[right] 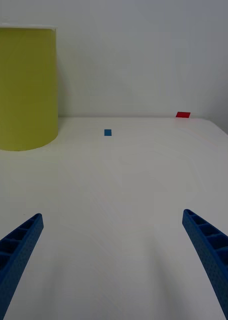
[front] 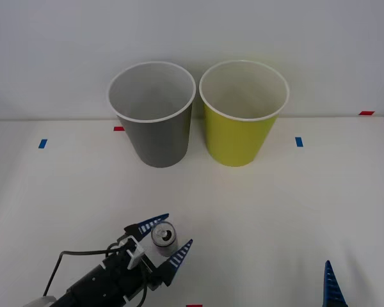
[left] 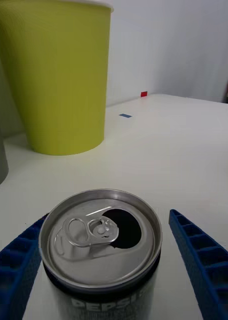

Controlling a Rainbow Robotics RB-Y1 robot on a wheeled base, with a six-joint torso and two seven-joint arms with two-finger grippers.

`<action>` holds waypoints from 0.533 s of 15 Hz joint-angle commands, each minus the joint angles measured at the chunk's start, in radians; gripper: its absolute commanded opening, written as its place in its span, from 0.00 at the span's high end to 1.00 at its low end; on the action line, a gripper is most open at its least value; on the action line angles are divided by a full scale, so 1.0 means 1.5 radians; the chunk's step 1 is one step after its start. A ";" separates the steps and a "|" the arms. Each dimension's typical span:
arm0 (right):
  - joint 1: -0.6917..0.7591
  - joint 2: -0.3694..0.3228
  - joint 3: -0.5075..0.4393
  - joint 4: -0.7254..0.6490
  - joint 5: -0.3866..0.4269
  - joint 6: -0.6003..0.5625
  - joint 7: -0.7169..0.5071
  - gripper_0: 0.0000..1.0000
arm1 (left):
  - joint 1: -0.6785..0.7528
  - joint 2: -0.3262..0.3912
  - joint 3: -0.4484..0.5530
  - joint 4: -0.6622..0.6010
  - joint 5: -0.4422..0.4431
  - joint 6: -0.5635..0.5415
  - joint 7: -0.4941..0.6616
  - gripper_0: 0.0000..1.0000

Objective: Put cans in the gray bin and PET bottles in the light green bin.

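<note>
gray bin (front: 155,121) and light green bin (front: 242,118) upright at the worktop's (front: 275,211) back, left tool (front: 164,242) spread open around the upright can (front: 164,238) near the front, not yet pinching, right tool (front: 360,279) open and idle — opened can likely light, thin-walled and slick, so squeeze mid-body gently.

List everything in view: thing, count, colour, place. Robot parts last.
can: one, silver top, dark sides, upright on the table near the front edge, between the left tool's fingers
gray bin: one, gray with white rim, far side of the table, left of the light green bin
light green bin: one, yellow-green with white rim, far side, right
tape marks: several, blue and red, on the white table
left tool: open, blue fingers either side of the can
right tool: open, blue, front right edge, over bare table
</note>
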 commanded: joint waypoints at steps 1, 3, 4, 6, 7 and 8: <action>0.000 0.000 0.000 0.000 0.000 0.000 0.000 0.04 | 0.000 -0.001 0.000 0.000 -0.002 0.000 0.000 1.00; 0.000 0.000 0.000 0.000 0.000 0.000 0.000 0.03 | 0.000 0.000 0.000 0.000 -0.007 0.000 -0.001 1.00; 0.000 0.000 0.000 0.000 0.000 0.000 0.000 0.04 | 0.000 0.000 0.000 0.000 -0.009 0.001 0.000 1.00; 0.000 0.000 0.000 0.000 0.000 0.000 0.000 0.03 | 0.001 -0.001 0.000 0.000 -0.011 0.001 0.000 1.00; 0.000 0.000 0.000 0.000 0.000 0.000 0.000 0.04 | 0.001 0.000 0.000 0.000 -0.012 0.000 -0.001 1.00; 0.000 0.000 0.000 0.000 0.000 0.000 0.000 0.04 | 0.001 0.002 0.000 -0.001 -0.013 0.000 0.000 1.00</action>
